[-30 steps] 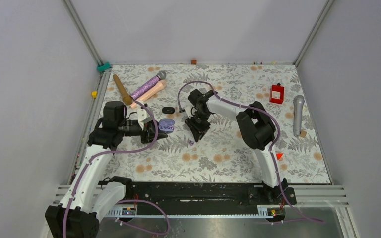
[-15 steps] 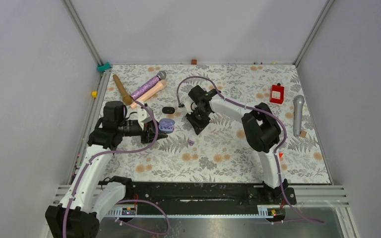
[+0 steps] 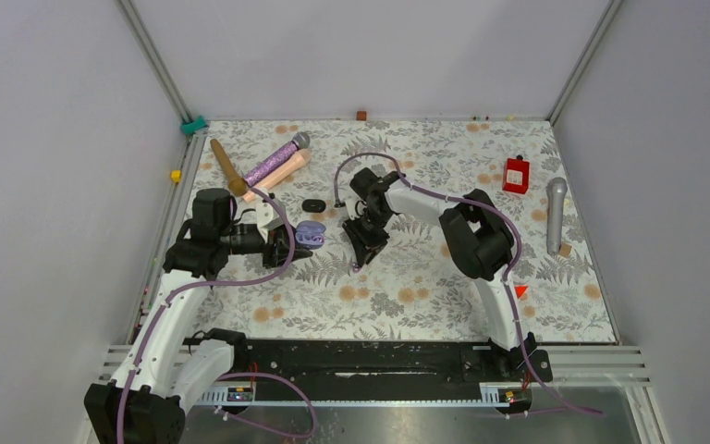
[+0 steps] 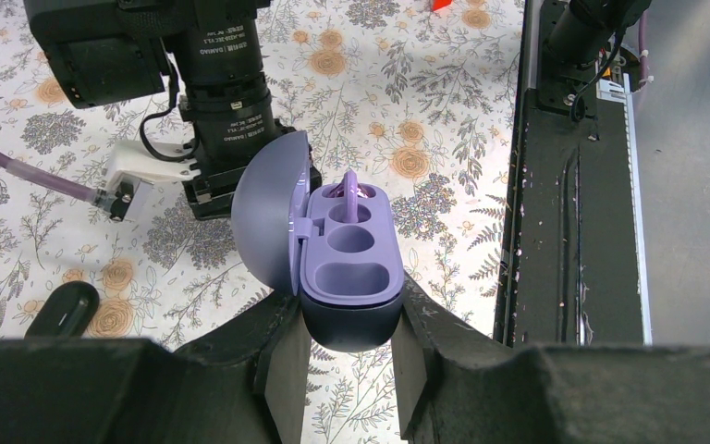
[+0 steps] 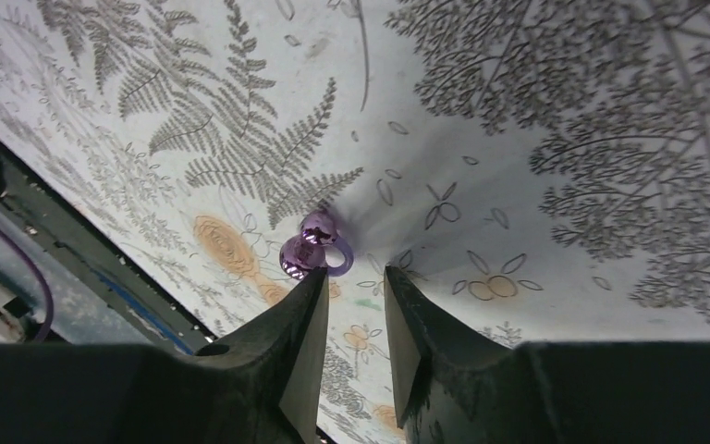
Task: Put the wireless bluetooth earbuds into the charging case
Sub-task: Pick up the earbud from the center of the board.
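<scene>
A floral cloth (image 3: 407, 287) covers the table. It is boxed in by plain grey walls (image 3: 370, 55), with metal posts (image 3: 153, 60) rising at the far corners. A black rail (image 3: 370, 356) runs along the near edge, well in front of the case (image 4: 349, 277).

The case is purple, and its lid (image 4: 266, 217) is swung open to one side. The left gripper (image 4: 351, 328) is clenched on its body, one finger on each flank. The case's far well holds a purple bud (image 4: 347, 191).

Right of the case, the right gripper (image 3: 361, 252) points down at the cloth. Its fingers (image 5: 300, 324) stand a little apart with nothing between them. A loose bud (image 5: 312, 248), also purple, lies on the cloth just beside one fingertip and outside the gap.

Just behind the case lies a black oval (image 3: 312, 204). Farther behind it and to the left, a brown stick (image 3: 226, 166), a glitter mic (image 3: 273, 162) and a pink mic (image 3: 282, 174) lie close together. Well to the right of the case, near the wall, are a red box (image 3: 516, 174) and a grey mic (image 3: 555, 215).
</scene>
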{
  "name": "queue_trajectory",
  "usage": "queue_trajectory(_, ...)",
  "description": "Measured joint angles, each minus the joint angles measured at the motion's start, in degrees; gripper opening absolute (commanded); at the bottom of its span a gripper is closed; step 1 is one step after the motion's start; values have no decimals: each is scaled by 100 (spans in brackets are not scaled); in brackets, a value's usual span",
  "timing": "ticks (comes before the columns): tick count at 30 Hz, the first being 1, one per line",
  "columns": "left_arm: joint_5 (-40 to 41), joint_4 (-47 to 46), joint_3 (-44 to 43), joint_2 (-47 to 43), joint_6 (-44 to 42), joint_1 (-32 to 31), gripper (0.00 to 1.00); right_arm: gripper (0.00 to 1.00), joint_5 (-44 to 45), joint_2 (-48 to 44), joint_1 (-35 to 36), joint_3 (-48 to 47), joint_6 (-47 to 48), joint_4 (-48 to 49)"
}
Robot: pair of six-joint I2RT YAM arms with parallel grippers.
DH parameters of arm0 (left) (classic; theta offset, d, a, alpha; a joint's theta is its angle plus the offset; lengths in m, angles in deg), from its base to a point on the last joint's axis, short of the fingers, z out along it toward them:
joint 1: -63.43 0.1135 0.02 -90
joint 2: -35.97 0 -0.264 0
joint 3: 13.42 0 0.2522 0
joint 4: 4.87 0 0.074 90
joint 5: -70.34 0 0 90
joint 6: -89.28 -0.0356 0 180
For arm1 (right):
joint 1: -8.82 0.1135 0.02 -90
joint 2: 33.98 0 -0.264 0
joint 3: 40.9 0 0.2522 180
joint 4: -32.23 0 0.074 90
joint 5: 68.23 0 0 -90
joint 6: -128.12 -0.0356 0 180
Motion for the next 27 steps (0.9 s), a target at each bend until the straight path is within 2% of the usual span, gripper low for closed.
queue_trajectory(6,0,0,0,0,-2,0,0,37,-350,-37,0,162,-155,7)
queue_trajectory(20,-35,0,0,0,-2,2,0,37,-540,15,2,166,-487,92)
queue_trajectory(27,-39,0,0,0,-2,7,0,30,-1016,267,4,-20,-800,249)
